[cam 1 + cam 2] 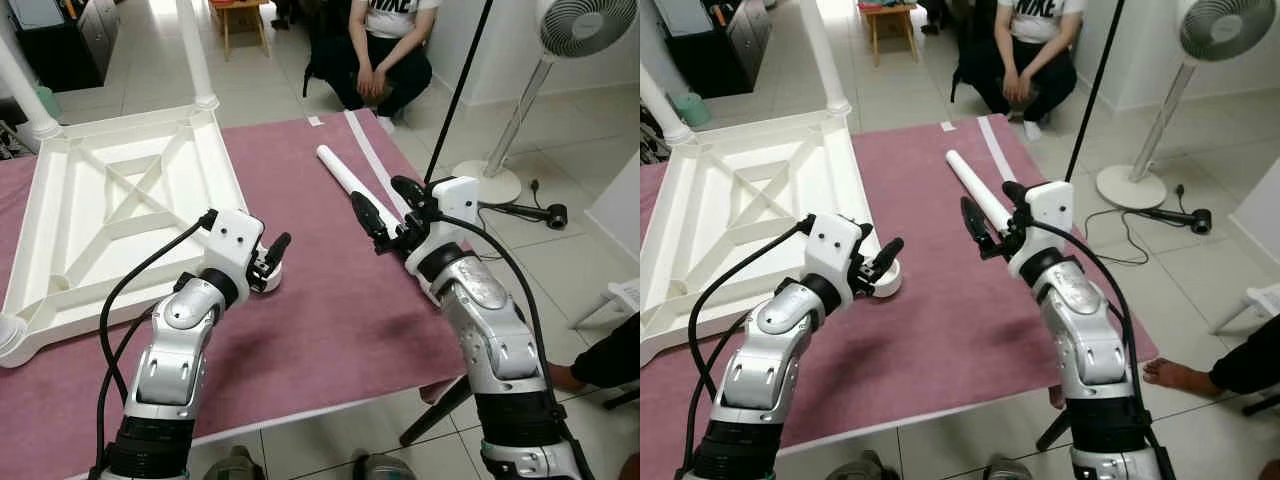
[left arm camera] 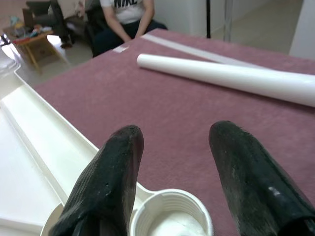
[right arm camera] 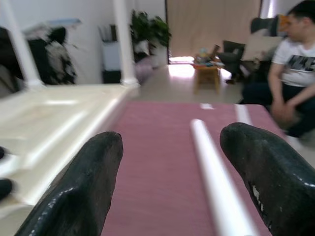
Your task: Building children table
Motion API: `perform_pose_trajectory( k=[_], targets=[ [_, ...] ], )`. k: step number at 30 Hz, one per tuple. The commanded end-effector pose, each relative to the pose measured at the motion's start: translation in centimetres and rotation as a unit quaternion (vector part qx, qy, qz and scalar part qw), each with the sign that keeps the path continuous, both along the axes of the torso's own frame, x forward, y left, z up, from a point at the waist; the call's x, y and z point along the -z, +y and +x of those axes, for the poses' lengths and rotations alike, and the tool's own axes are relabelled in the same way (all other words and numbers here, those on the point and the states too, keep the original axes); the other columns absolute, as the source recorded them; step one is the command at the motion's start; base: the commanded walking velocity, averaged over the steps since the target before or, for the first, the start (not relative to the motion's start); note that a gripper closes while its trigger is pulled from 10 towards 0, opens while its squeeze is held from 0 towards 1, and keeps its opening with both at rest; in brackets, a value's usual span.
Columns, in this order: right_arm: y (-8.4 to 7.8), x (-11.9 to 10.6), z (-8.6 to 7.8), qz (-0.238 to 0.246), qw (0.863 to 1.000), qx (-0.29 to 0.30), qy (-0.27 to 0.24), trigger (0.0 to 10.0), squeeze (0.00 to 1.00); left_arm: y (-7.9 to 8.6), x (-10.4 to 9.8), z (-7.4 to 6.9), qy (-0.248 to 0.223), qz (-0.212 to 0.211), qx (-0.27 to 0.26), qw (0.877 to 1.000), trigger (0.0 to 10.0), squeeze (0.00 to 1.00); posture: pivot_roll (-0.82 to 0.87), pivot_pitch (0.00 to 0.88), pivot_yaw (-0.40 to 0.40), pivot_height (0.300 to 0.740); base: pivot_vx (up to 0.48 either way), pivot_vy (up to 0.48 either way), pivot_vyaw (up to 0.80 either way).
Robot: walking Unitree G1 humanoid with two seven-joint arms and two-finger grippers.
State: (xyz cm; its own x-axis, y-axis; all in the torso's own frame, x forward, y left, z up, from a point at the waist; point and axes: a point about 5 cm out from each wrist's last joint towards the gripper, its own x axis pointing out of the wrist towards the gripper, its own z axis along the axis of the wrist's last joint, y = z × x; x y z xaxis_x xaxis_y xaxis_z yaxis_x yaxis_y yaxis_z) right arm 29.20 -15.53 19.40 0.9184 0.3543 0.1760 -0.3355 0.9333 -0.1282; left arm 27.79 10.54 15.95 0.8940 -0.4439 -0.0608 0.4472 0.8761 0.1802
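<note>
Left hand [image 1: 274, 258] is hovering over the mauve cloth [image 1: 310, 300] covering the counter, its fingers [image 2: 110, 182] spread wide and holding nothing, right above the round leg socket [image 2: 171, 221] at the near corner of the white tabletop [image 1: 120, 215]. That tabletop is lying upside down on the left of the cloth, two legs already standing up from its far corners. Further right, a loose white table leg [image 1: 350, 180] is lying on the cloth. Right hand [image 1: 385, 212] is hanging just above the leg's near end, fingers [image 3: 275, 182] parted wide, gripping nothing. Beyond the counter a person [image 1: 385, 50] is crouching on the tiled floor [image 1: 560, 260], and a standing fan [image 1: 540, 90] is sitting at the far right.
</note>
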Motion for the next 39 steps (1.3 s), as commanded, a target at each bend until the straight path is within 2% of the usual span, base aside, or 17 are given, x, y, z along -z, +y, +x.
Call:
perform_pose_trajectory(
  k=[1,2,3,4,5,7,8,13,18,19,20,21,23,25,26,30,39],
  targets=[
    [-1.4,0.6,0.4,-0.035,0.998,0.041,0.018,10.0,0.00,0.8,-0.1,0.0,0.001,0.017,-0.030,0.999,10.0,0.00,0.01,0.000,0.061,0.740,0.000,0.000,0.00],
    [-1.4,0.6,0.4,-0.035,0.998,0.041,0.018,10.0,0.00,0.8,-0.1,0.0,0.001,0.017,-0.030,0.999,10.0,0.00,0.01,0.000,0.061,0.740,0.000,0.000,0.00],
    [-3.7,0.8,1.1,-0.067,0.994,0.077,0.042,10.0,0.00,1.2,-0.8,0.0,0.001,0.022,-0.019,1.000,10.0,0.00,0.00,0.000,0.079,0.740,0.000,0.000,0.00],
    [-3.7,0.8,1.1,-0.067,0.994,0.077,0.042,10.0,0.00,1.2,-0.8,0.0,0.001,0.022,-0.019,1.000,10.0,0.00,0.00,0.000,0.079,0.740,0.000,0.000,0.00],
    [-5.7,0.7,1.8,-0.077,0.990,0.089,0.078,10.0,0.00,1.4,-1.9,-0.1,-0.003,0.018,0.004,1.000,10.0,0.00,-0.01,0.000,0.089,0.740,0.000,0.000,0.00],
    [-5.7,0.7,1.8,-0.077,0.990,0.089,0.078,10.0,0.00,1.4,-1.9,-0.1,-0.003,0.018,0.004,1.000,10.0,0.00,-0.01,0.000,0.089,0.740,0.000,0.000,0.00],
    [-7.0,0.6,2.5,-0.066,0.986,0.038,0.146,10.0,0.00,0.9,-4.0,-1.2,-0.024,0.025,0.085,0.996,10.0,0.00,-0.02,0.000,0.097,0.740,0.000,0.000,0.00],
    [-6.6,1.4,2.9,-0.065,0.978,-0.026,0.196,10.0,0.00,0.3,-5.2,-2.4,-0.045,0.045,0.149,0.987,10.0,0.00,-0.01,0.000,0.094,0.740,0.000,0.000,0.00],
    [-5.7,1.6,3.6,-0.073,0.974,-0.069,0.204,10.0,0.00,0.2,-5.7,-2.7,-0.054,0.044,0.147,0.987,10.0,0.00,0.01,0.000,0.080,0.740,0.000,0.000,0.00],
    [-5.3,1.6,3.8,-0.076,0.973,-0.077,0.202,10.0,0.25,0.2,-5.6,-2.7,-0.054,0.044,0.143,0.987,10.0,0.00,0.01,0.000,0.080,0.740,0.000,0.000,0.00],
    [-5.0,1.6,4.1,-0.075,0.973,-0.080,0.204,10.0,0.64,0.2,-5.6,-2.8,-0.053,0.043,0.140,0.988,10.0,0.00,0.01,0.000,0.080,0.740,0.000,0.000,0.00],
    [-5.0,1.6,4.1,-0.075,0.973,-0.080,0.204,10.0,0.64,0.2,-5.6,-2.8,-0.053,0.043,0.140,0.988,10.0,0.00,0.01,0.000,0.080,0.740,0.000,0.000,0.00],
    [-5.1,2.2,5.1,-0.080,0.971,-0.040,0.222,10.0,0.74,0.1,-5.5,-2.9,-0.049,0.044,0.135,0.989,10.0,0.00,0.02,0.000,0.071,0.740,0.000,0.000,0.00],
    [-5.1,2.5,5.5,-0.076,0.969,-0.027,0.235,10.0,0.74,0.1,-5.5,-3.0,-0.046,0.044,0.134,0.989,10.0,0.00,0.02,0.000,0.071,0.740,0.000,0.000,0.00],
    [-5.2,2.9,6.1,-0.076,0.966,-0.006,0.248,10.0,0.00,0.1,-5.4,-3.1,-0.044,0.045,0.134,0.989,10.0,0.00,0.02,0.000,0.071,0.740,0.000,0.000,0.00],
    [-4.9,3.4,7.1,-0.057,0.958,0.001,0.280,10.0,0.00,0.2,-5.5,-3.2,-0.037,0.046,0.135,0.989,10.0,0.00,0.04,0.000,0.069,0.740,0.000,0.000,0.00],
    [-3.4,2.7,8.6,-0.042,0.955,-0.040,0.293,10.0,0.00,0.1,-5.8,-3.5,-0.030,0.047,0.142,0.988,10.0,0.00,0.05,0.000,0.063,0.740,0.000,0.000,0.00]
  ],
)
